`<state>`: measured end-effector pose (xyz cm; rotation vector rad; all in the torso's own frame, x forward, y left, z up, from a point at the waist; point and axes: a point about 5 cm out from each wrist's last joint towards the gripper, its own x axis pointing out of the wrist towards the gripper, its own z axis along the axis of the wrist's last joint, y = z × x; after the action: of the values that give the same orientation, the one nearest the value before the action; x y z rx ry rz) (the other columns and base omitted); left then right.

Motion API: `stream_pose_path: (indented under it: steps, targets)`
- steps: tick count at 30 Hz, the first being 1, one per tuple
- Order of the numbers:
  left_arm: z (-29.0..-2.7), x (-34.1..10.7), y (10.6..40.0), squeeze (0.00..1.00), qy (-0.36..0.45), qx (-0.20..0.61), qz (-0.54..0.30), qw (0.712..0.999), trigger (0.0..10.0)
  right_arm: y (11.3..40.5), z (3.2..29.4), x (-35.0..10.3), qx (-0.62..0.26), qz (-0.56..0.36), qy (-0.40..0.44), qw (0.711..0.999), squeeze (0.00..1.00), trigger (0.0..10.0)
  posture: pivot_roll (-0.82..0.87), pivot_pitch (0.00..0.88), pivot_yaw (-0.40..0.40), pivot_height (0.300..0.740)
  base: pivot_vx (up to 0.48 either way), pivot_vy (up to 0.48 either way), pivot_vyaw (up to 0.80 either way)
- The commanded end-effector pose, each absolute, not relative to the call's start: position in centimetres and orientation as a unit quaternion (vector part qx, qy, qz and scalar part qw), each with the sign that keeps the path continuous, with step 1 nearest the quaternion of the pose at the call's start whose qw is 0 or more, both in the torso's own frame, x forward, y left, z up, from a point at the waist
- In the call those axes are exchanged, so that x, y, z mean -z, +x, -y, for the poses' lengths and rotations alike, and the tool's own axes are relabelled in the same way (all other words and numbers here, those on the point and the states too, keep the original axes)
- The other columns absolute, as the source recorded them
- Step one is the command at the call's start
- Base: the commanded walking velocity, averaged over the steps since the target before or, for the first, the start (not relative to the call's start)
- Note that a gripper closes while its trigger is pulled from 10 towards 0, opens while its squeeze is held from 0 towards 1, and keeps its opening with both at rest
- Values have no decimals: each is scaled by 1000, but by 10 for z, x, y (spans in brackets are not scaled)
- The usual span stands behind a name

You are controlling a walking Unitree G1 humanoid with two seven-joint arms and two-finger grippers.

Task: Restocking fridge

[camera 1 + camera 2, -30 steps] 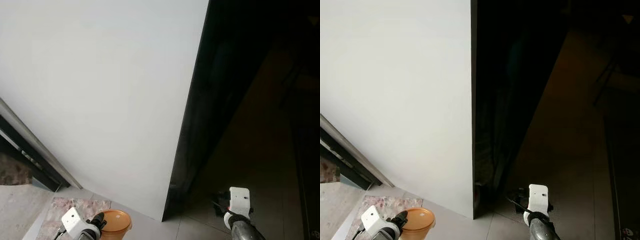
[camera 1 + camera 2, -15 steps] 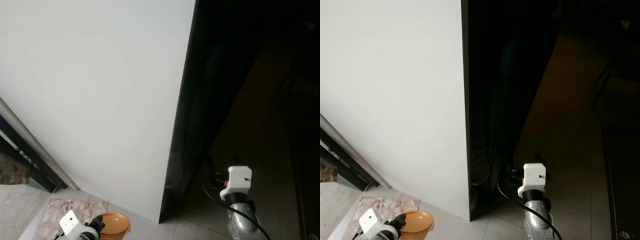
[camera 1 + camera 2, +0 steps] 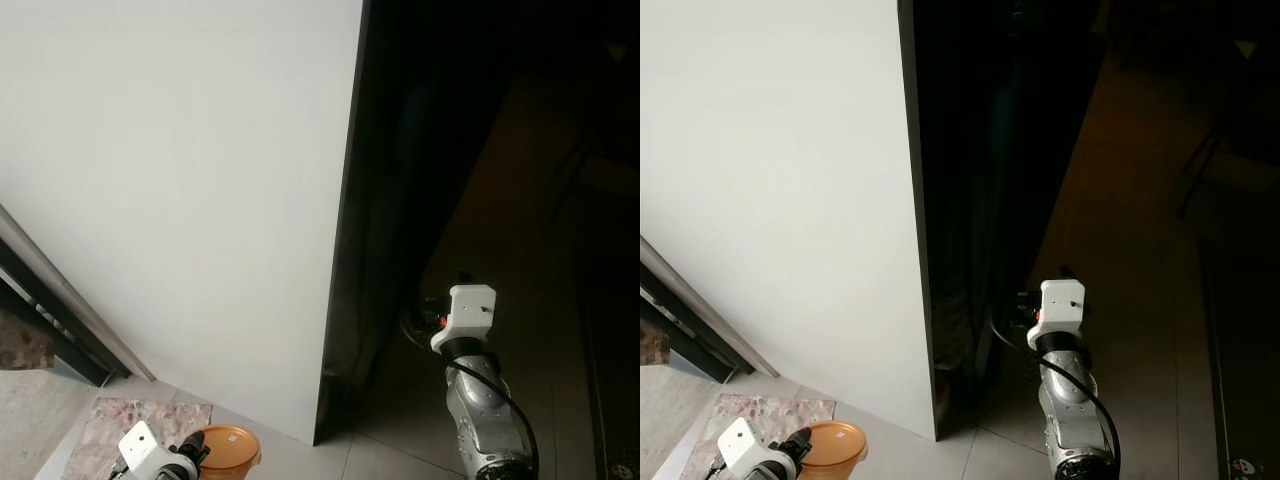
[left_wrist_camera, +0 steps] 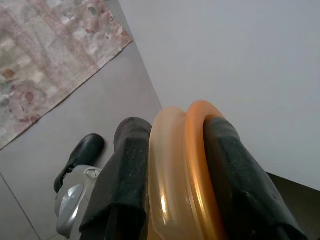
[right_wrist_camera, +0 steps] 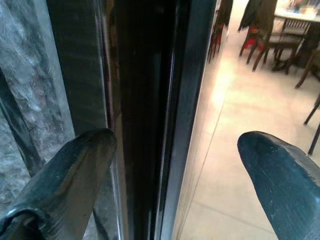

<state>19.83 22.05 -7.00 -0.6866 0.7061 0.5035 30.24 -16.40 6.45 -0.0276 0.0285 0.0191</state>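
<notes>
Left wrist view: left gripper is clamped on an orange container, pale translucent tub w/ an orange lid, rim pinched between the two black fingers. Past the gripper there's grey tile floor, a patterned rug off to one side, and a plain white panel right ahead. The robot's own dark foot shows under the gripper.

Head views: the left gripper sits low by the robot's left side, container held lid-up well above the floor, rug directly beneath and beside it. The white panel, apparently the fridge's side, rises just ahead of that gripper. At the far left a dark strip w/ a metal rail runs diagonally.

Right arm is raised fwd, white wrist block close to the panel's dark front edge. Beyond it is a dim room.

Right wrist view: right gripper is spread wide, nothing between the fingers. A dark vertical edge or door seam stands btwn the fingertips, not touching either as far as can be seen. To one side of it a marbled grey surface; to the other, pale floor w/ chairs and a table.

Container is well apart from the right gripper, down at the robot's left.
</notes>
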Motion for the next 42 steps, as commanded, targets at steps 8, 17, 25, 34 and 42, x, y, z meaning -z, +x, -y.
stream_pose_path:
  steps: [8, 17, 25, 34, 42]
  targets:
    - [-222, 72, 194, 0, -321, -246, -340, 849, 10000, 304, 162, -58, -31, -42, 2, 999, 67, 10000, 15, 83, -19, 740, 0, 0, 0]
    - [-221, 72, 195, 0, -318, -243, -341, 850, 10000, 309, 146, -54, -105, -73, 18, 992, 0, 10000, 16, 88, -17, 740, 0, 0, 0]
    - [-219, 72, 195, 0, -316, -237, -344, 852, 10000, 310, 146, -53, -95, -70, 19, 993, 0, 10000, 18, 83, -19, 740, 0, 0, 0]
    - [-218, 72, 196, 0, -317, -239, -341, 852, 10000, 322, 150, -64, -80, -54, 4, 995, 0, 10000, 17, 82, -19, 740, 0, 0, 0]
    - [-217, 72, 196, 0, -316, -235, -341, 854, 10000, 328, 146, -67, -93, -50, -3, 994, 0, 10000, 18, 80, -17, 740, 0, 0, 0]
